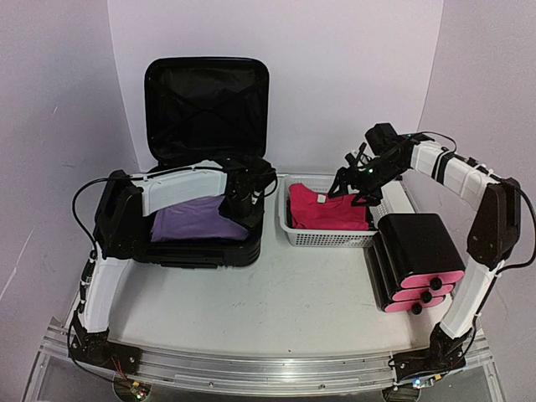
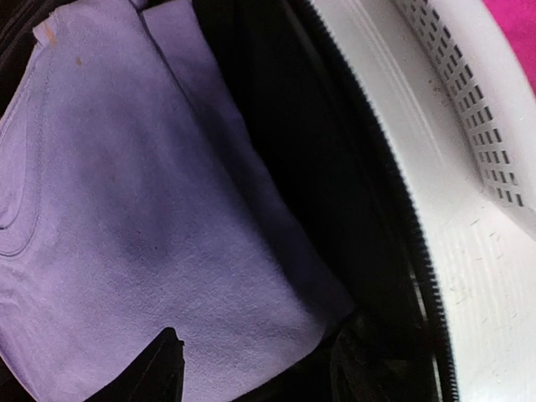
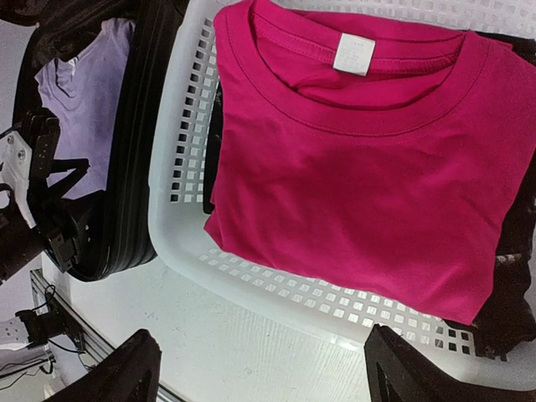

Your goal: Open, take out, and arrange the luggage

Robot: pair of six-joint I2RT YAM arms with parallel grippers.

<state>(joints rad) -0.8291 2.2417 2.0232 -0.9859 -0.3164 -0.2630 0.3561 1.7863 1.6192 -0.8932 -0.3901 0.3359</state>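
Observation:
The luggage (image 1: pixel 207 105), a big black hard-shell suitcase, lies open at the back left with its lid standing upright. A folded purple garment (image 1: pixel 194 222) lies in its lower half. My left gripper (image 1: pixel 237 199) hovers over the right part of that half. In the left wrist view its jaws (image 2: pixel 264 368) stand open just above the purple garment (image 2: pixel 126 209), next to the black lining (image 2: pixel 335 209), with nothing between them. My right gripper (image 1: pixel 352 188) hangs open over the white mesh basket (image 1: pixel 289 230). A folded pink shirt (image 3: pixel 360 167) lies in the basket, beyond the gripper's fingertips (image 3: pixel 268 377).
The basket (image 3: pixel 184 209) sits directly right of the luggage (image 3: pixel 138 167), almost touching it. A black box with pink drawer fronts (image 1: pixel 416 255) stands right of the basket, near the right arm. A dark item lies under the pink shirt (image 1: pixel 327 213).

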